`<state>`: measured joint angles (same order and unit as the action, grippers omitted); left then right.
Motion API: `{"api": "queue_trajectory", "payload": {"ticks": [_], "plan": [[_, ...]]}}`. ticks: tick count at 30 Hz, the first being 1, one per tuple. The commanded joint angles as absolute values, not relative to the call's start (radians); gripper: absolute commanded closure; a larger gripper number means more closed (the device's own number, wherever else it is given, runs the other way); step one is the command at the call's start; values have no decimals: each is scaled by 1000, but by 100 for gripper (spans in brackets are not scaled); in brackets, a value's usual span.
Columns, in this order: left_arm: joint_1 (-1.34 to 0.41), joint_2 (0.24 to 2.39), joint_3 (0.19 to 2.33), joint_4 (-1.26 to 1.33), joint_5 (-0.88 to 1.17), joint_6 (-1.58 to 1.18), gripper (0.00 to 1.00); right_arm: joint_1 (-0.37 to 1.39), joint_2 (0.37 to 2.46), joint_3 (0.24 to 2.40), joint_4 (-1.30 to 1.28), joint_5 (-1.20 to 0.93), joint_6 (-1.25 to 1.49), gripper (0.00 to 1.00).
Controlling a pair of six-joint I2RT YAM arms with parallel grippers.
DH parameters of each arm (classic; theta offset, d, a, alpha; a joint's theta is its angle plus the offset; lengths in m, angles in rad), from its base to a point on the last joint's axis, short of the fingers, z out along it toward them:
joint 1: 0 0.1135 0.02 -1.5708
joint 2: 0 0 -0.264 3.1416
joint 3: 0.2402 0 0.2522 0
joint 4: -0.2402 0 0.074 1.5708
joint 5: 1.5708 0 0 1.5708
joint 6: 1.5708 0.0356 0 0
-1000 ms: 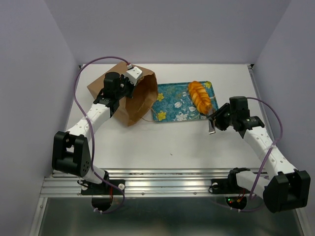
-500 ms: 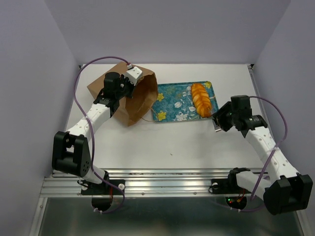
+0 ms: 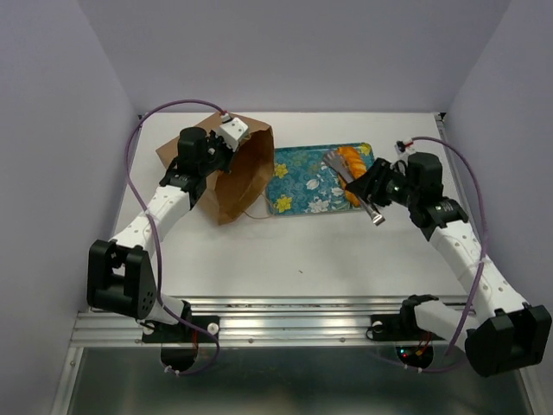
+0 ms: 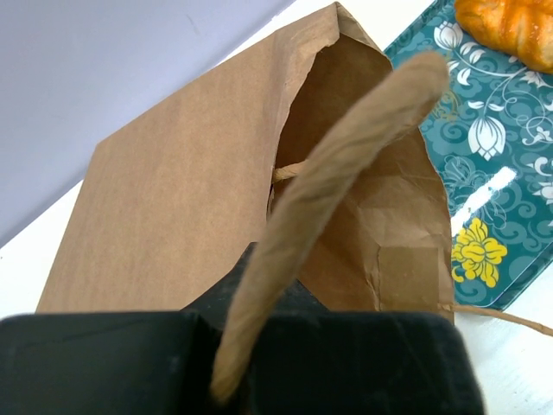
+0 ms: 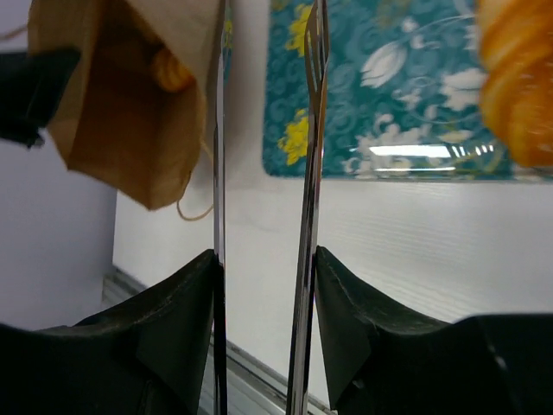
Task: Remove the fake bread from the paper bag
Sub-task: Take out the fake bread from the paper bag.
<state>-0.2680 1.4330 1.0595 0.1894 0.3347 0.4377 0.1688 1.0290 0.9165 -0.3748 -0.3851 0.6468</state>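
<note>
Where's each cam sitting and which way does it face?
Top external: above, behind the bases, looking down on the table; both arms show.
Left wrist: at the paper bag's mouth, looking in; left gripper pinching its cord handle.
Right wrist: low, facing the bag across the tray; right gripper holding tongs.
Shared: bag, tray, bread on it.

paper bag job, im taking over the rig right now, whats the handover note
Left end effector: shut on the cord handle of the paper bag, with the bag's mouth facing the tray.
Right end effector: holding metal tongs, blades apart with nothing between them, tips over the tray.
Done: one bread loaf lies on the tray.
Left: at least one orange piece shows inside the bag; how many more cannot be told. Going in with the tongs looks like the next move.
</note>
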Motion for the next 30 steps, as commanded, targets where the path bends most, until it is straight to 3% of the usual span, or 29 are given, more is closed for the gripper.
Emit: {"api": "queue_trajectory", "payload": {"ticks": [1,3,12,30], "plan": [[-273,1361,1052,221,362,449,100,345,1124,948,-166,-544,481,48],[-273,1358,1054,213,356,446,100,452,1172,989,-166,-529,439,48],[-275,1332,1035,198,342,436,100,595,1339,1097,-64,-589,347,48],[-282,1301,1022,178,356,416,100,730,1696,1422,-199,-249,75,46]]}}
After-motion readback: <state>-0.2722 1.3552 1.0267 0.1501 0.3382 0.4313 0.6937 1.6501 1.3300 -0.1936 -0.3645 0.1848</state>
